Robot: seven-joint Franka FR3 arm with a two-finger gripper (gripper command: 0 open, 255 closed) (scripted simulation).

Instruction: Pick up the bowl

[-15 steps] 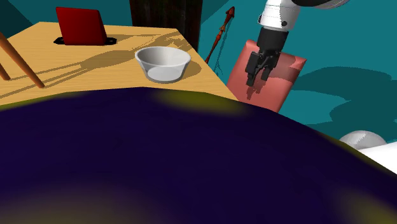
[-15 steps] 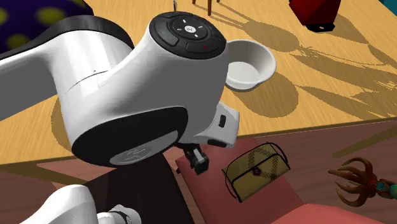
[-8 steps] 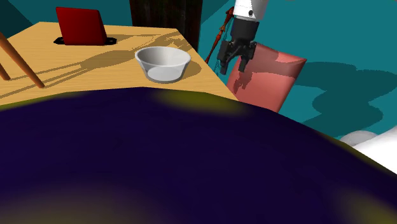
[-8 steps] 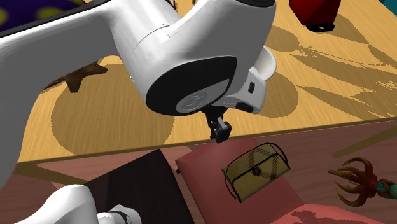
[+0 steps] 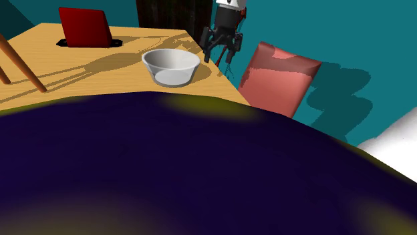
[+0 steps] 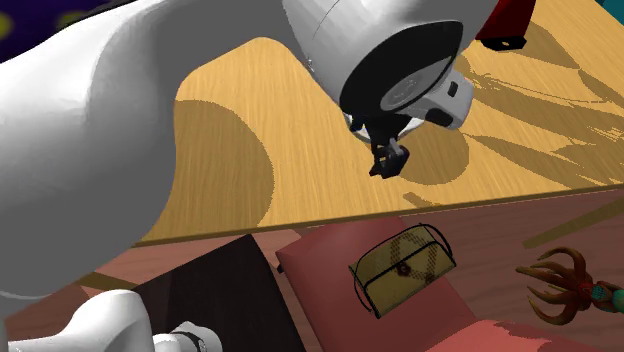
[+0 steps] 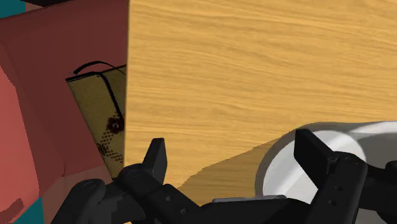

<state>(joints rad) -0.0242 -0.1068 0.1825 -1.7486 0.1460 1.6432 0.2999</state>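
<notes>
From the shoulder view, at the far left a slanted wooden pole [image 5: 20, 63] crosses a light wood table [image 5: 100, 73]. A dark red block [image 5: 83, 27] stands at the table's far side. To the right, the pale grey bowl [image 5: 172, 67] sits upright on the table, near its right edge. My jaws hang just right of the bowl and a little farther back, over the table's edge. They are released, spread apart and not on the bowl. Further right, off the table, a pink cushion [image 5: 281, 77] stands tilted against teal ground [image 5: 347, 40]. A dark blue shape with yellow patches [image 5: 167, 173] fills the near foreground.

In the wrist view the bowl lies beside one side of my jaws, partly behind it, not between the two. Past the table's edge an olive pouch [image 7: 98, 114] rests on a reddish surface [image 7: 38, 95].

In the second exterior view my white arm [image 6: 150, 150] reaches over the table. A brown clawed object [image 6: 555, 285] sits at the right, beyond the pouch.
</notes>
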